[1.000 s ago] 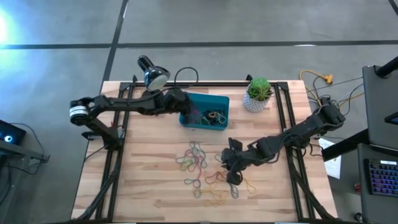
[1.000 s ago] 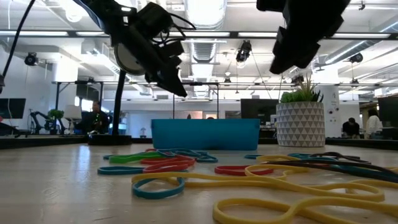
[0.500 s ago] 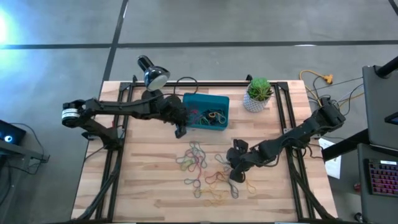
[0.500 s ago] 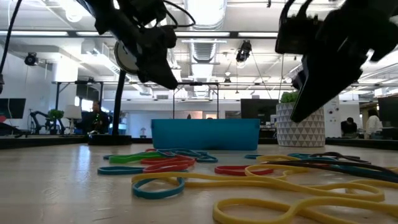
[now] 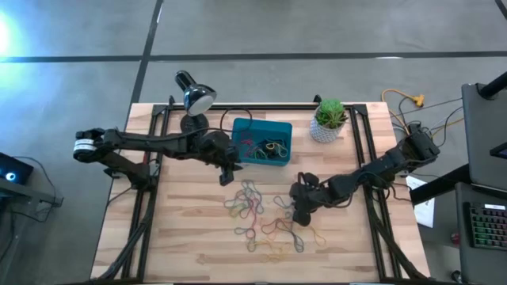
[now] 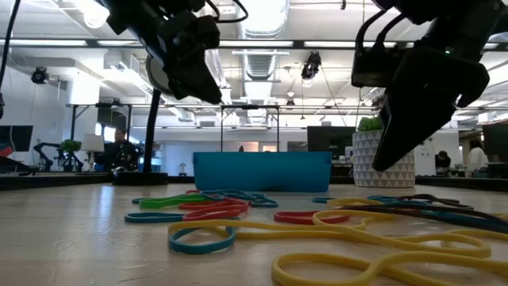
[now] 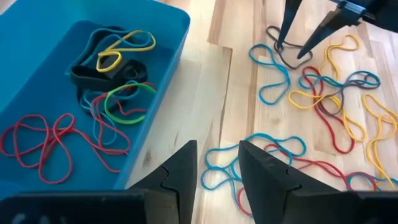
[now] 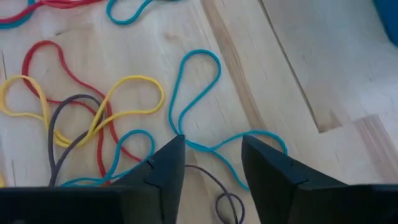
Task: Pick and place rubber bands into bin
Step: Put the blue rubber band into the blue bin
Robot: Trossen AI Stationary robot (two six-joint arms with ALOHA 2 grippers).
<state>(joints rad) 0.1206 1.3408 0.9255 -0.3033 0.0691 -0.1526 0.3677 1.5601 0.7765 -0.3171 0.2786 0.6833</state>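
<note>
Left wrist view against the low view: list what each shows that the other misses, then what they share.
Only the left wrist view shows the rubber bands inside the bin: red, yellow, green, black. Only the low view shows the plant pot and the room behind. Both show the bin's outside, loose rubber bands on the table, and the right gripper open above them.

we find the bin (image 5: 261, 142) at the far middle of the table (image 5: 182, 229), with several rubber bands inside it. the lamp (image 5: 194, 96) stands to its far left, the plant pot (image 5: 329, 119) to its right. near of the bin, the loose rubber bands (image 5: 261, 218) lie spread on the table.
</note>
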